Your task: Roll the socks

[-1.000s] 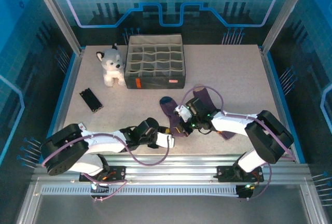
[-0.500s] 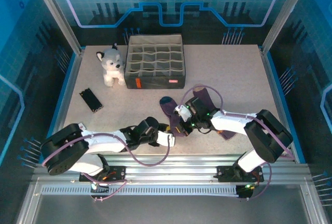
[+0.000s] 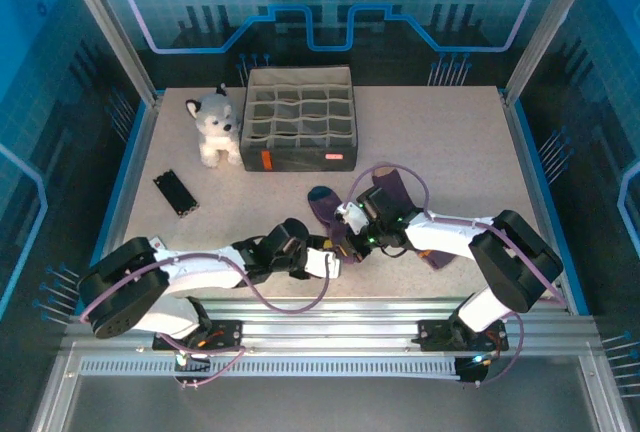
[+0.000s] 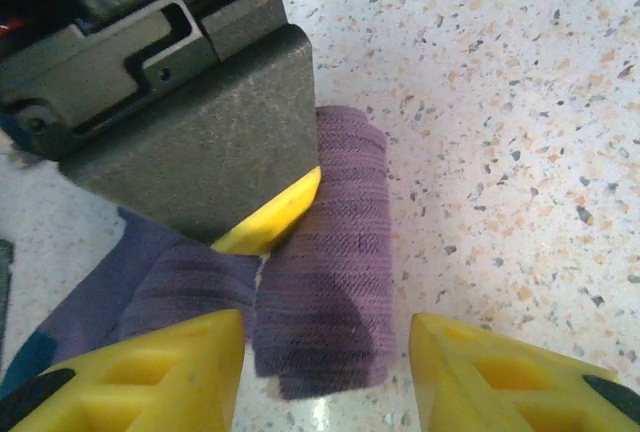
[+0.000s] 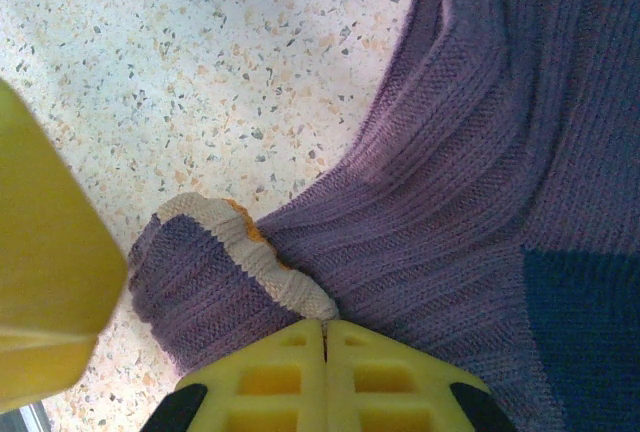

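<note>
You've got a plush husky [image 3: 213,127] sitting upright at the far left of the counter [image 3: 450,142], facing the near edge. Just beside it, to the right in the top view, is a grey fabric organizer [image 3: 300,160]. It's open-topped and gridded into small compartments, with an orange tab [image 3: 266,160] and a white-and-red label [image 3: 338,158] on its near wall. A flat black rectangular object [image 3: 175,193] lies angled near the left edge, well apart from both. The counter is speckled beige with blue side trim.

Purple ribbed knit socks [image 5: 450,182], one end rolled, lie on a speckled table [image 5: 200,52]. The closed yellow right gripper [image 5: 325,332] touches the roll.
</note>
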Tool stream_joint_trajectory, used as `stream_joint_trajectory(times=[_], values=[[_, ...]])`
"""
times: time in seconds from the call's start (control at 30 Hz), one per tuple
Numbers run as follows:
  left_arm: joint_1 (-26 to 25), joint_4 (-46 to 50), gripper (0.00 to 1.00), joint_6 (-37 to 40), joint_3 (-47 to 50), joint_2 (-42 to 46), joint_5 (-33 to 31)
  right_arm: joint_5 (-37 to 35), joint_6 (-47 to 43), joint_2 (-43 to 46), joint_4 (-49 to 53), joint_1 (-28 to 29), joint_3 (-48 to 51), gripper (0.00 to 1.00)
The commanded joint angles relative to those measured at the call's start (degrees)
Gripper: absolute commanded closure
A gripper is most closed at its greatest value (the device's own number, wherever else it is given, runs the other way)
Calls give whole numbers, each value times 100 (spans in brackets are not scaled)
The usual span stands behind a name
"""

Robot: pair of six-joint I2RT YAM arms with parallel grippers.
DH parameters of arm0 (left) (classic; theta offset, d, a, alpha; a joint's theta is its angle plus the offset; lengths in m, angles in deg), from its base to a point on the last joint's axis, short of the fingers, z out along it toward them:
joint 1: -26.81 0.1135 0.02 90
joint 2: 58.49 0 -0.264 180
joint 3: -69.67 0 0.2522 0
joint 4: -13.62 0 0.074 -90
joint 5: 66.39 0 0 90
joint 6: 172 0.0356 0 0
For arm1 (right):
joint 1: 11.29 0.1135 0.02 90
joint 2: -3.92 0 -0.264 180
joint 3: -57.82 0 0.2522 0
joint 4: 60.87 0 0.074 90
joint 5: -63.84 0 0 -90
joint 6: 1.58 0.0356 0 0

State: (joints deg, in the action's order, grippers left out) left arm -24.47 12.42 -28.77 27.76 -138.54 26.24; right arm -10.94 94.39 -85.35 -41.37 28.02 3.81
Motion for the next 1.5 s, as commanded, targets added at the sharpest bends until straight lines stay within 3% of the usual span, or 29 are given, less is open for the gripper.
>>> stream_joint_trajectory(times=[0.0, 0.63, 0.87, 1.03, 1.2, 1.37, 1.47], values=[[116, 238, 52, -190, -277, -216, 429, -57, 26, -213, 595, -30, 59, 100], [225, 621, 58, 375, -618, -1036, 264, 165, 61, -252, 602, -178, 52, 100], [232, 857, 70, 562, -744, -1196, 299, 266, 72, -260, 613, -211, 35, 100], [257, 1340, 87, 705, -917, -1250, 451, 514, 242, -149, 506, -364, 132, 100], [427, 2468, 98, 706, -1330, -1145, 935, 621, 488, 356, 114, -464, 453, 87], [654, 3381, 100, 622, -1775, -1095, 1492, 138, 623, 1413, -417, -455, 1019, 81], [781, 4004, 100, 626, -2151, -1268, 1722, -251, 675, 2048, -528, -436, 1277, 71]])
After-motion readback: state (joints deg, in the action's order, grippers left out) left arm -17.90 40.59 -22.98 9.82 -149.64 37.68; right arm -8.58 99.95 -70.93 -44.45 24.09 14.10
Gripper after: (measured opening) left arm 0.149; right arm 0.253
